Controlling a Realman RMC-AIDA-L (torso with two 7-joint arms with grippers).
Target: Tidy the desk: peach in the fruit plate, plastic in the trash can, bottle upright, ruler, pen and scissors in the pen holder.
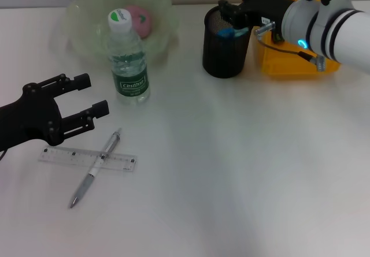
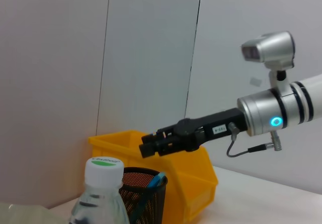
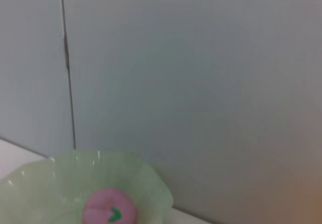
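The pink peach (image 1: pixel 140 19) lies in the pale green fruit plate (image 1: pixel 75 14) at the back left. In front of the plate the water bottle (image 1: pixel 128 60) stands upright. My left gripper (image 1: pixel 95 98) is open and empty, left of the bottle and just beyond the clear ruler (image 1: pixel 87 157). The pen (image 1: pixel 95 167) lies across that ruler. My right gripper (image 1: pixel 228 13) hovers open over the rim of the black mesh pen holder (image 1: pixel 224 49). A blue handle, apparently the scissors (image 1: pixel 226 33), sticks up inside the holder. The plastic is out of view.
A yellow bin (image 1: pixel 289 60) stands just right of the pen holder, under my right forearm. The wall rises close behind the plate (image 3: pixel 146 183) and peach (image 3: pixel 109 211). In the left wrist view the bottle cap (image 2: pixel 103 166), holder (image 2: pixel 146 199) and bin (image 2: pixel 196 183) line up.
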